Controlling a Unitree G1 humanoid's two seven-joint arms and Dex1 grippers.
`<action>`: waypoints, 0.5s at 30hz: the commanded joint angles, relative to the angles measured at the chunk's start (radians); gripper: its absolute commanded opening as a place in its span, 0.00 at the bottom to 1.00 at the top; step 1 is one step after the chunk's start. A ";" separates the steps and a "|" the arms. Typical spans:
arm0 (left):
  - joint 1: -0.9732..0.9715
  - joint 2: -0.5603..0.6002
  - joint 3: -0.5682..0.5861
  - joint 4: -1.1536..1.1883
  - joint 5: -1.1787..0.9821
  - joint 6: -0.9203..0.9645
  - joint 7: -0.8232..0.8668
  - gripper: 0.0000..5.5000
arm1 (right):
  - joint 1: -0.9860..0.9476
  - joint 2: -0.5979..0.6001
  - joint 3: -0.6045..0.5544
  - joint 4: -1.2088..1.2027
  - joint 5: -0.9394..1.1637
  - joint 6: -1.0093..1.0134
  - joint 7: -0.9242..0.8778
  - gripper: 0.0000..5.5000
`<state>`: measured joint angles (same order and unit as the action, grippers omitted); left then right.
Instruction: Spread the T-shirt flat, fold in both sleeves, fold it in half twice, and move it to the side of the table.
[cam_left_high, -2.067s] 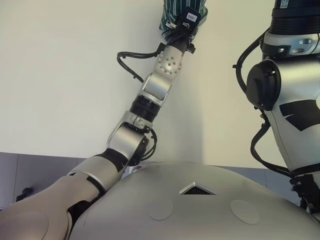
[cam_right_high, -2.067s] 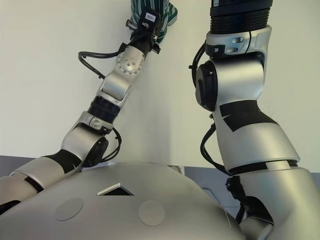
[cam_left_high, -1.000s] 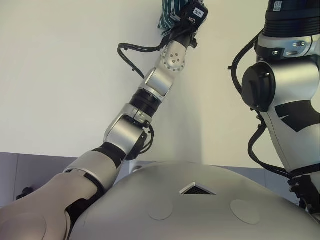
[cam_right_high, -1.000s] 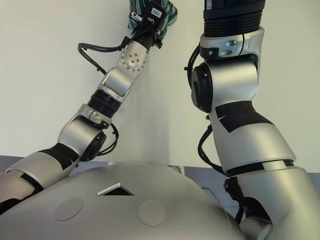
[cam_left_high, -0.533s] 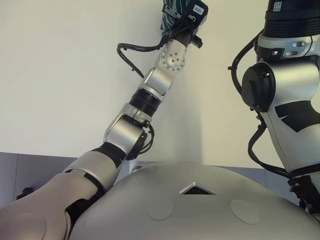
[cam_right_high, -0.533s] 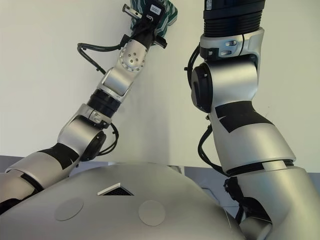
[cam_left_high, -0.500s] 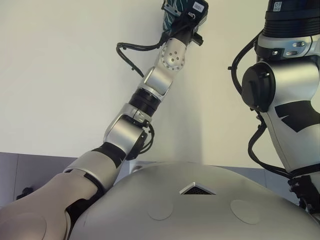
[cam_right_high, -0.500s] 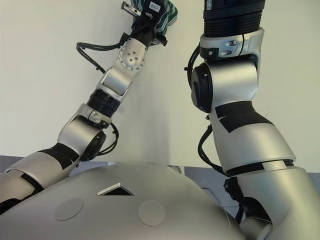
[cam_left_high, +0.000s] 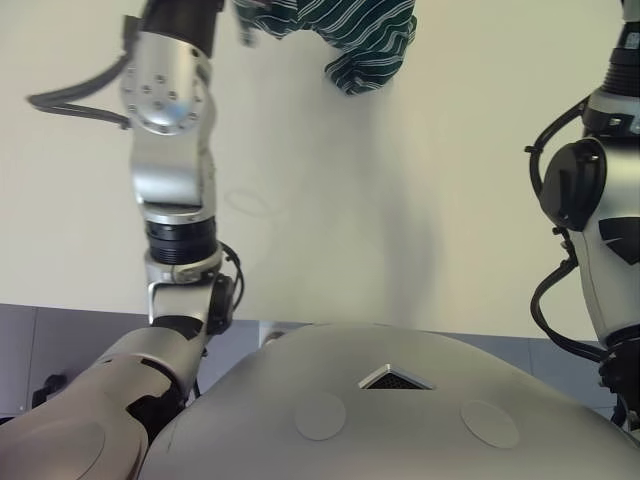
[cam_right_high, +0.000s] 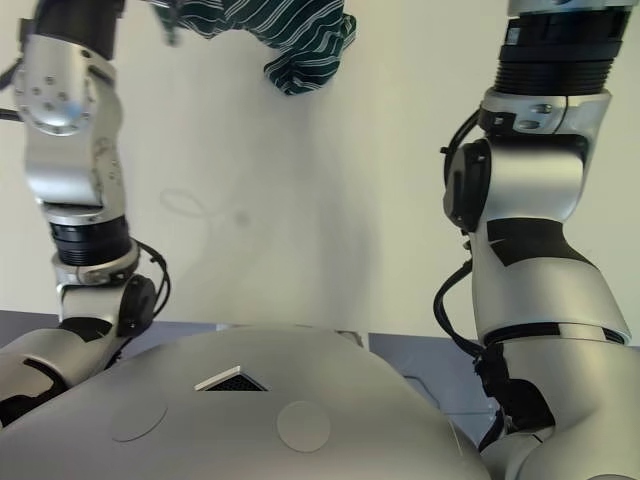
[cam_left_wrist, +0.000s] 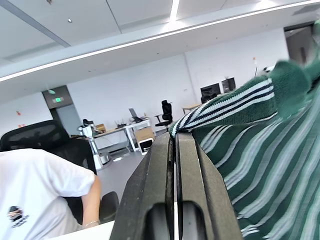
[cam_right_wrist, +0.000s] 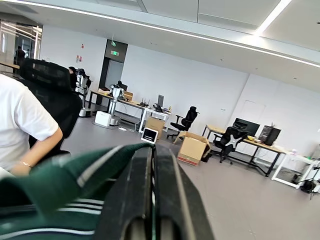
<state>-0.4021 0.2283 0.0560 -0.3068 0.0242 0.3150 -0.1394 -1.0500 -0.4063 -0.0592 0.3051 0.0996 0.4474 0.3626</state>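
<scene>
Pale table | T-shirt bunched far side | left pincer, right pincer clamping it

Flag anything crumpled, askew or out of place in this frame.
The T-shirt is far from flat: it shows as a crumpled, twisted bunch at the far side of the white table, with one clump sagging lower. Both arms' jaws are shut on folds of its fabric.
</scene>
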 joint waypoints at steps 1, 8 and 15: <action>-0.111 0.148 0.097 0.137 -0.035 -0.036 -0.083 0.00 | 0.021 -0.077 0.058 0.005 -0.054 -0.079 0.092 0.00; -0.474 0.294 0.066 0.660 0.007 -0.303 -0.183 0.00 | -0.064 -0.123 0.124 0.226 -0.173 -0.317 0.114 0.00; -0.821 0.333 -0.015 1.247 0.090 -0.551 -0.223 0.00 | -0.289 -0.117 0.149 0.659 -0.254 -0.552 0.073 0.00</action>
<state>-1.1176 0.5258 0.0552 0.8152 0.0906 -0.1880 -0.3511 -1.2490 -0.5038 0.0850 0.8705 -0.1269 -0.0517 0.4467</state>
